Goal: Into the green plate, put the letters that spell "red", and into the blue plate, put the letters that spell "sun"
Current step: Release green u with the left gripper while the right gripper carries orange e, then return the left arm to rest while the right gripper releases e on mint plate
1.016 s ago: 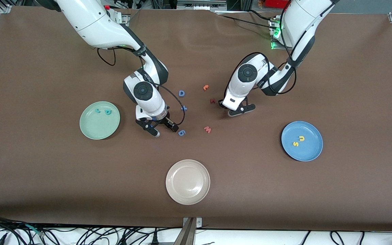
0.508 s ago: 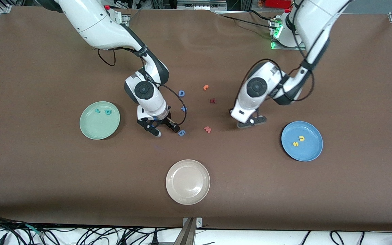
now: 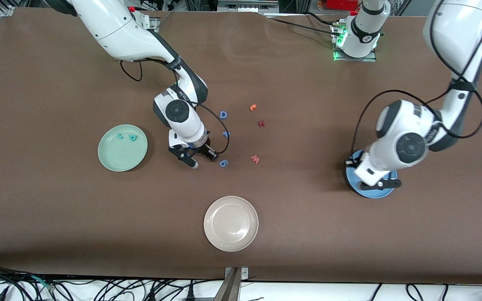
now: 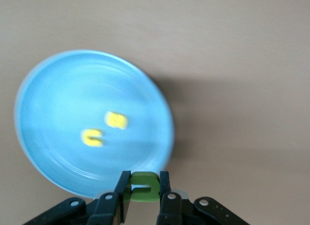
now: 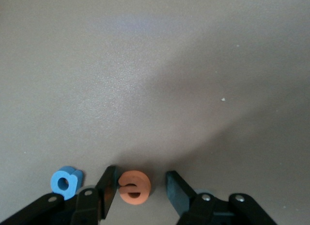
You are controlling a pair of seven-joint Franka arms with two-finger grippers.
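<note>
Left gripper [image 4: 141, 196], lower right of front view: clamps green "n" [image 4: 144, 186] over blue plate [image 4: 58, 89]; release centrally. Right gripper [image 5: 138, 188], centre: jaws flank orange "e" [image 5: 134, 187], grip unconfirmed; squeeze squarely.

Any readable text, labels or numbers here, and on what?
No printed words or labels; only loose foam letters.
"D": blue letter on the table.
"w": reddish letter on the table.
"e": orange letter between the right gripper fingers.
Others: too small to read.
</note>
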